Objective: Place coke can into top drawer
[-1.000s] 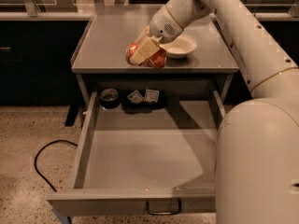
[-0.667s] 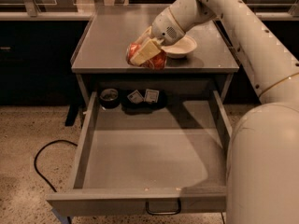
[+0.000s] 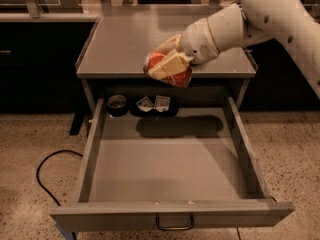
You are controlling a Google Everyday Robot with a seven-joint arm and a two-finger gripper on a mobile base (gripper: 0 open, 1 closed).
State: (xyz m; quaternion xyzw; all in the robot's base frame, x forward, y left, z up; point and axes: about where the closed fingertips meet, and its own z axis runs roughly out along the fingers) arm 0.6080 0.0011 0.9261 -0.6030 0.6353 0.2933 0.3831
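Observation:
The coke can [image 3: 176, 76] is red-orange and lies tilted in my gripper [image 3: 166, 64], whose cream fingers [image 3: 169, 64] are shut around it. The can hangs in the air at the front edge of the cabinet top, above the back part of the open top drawer [image 3: 165, 166]. The drawer is pulled far out, grey inside, with a dark wire handle [image 3: 174, 223] on its front. My white arm [image 3: 260, 19] reaches in from the upper right. The white bowl is hidden behind my arm.
The grey cabinet top [image 3: 125, 44] lies behind the gripper. At the drawer's back sit a round black container [image 3: 117, 104] and a dark tray with small packets [image 3: 154, 104]. A black cable [image 3: 45, 174] loops on the speckled floor at the left.
My gripper has lifted the can off the cabinet top and carried it forward toward the drawer. My arm has shifted, and the bowl is out of sight.

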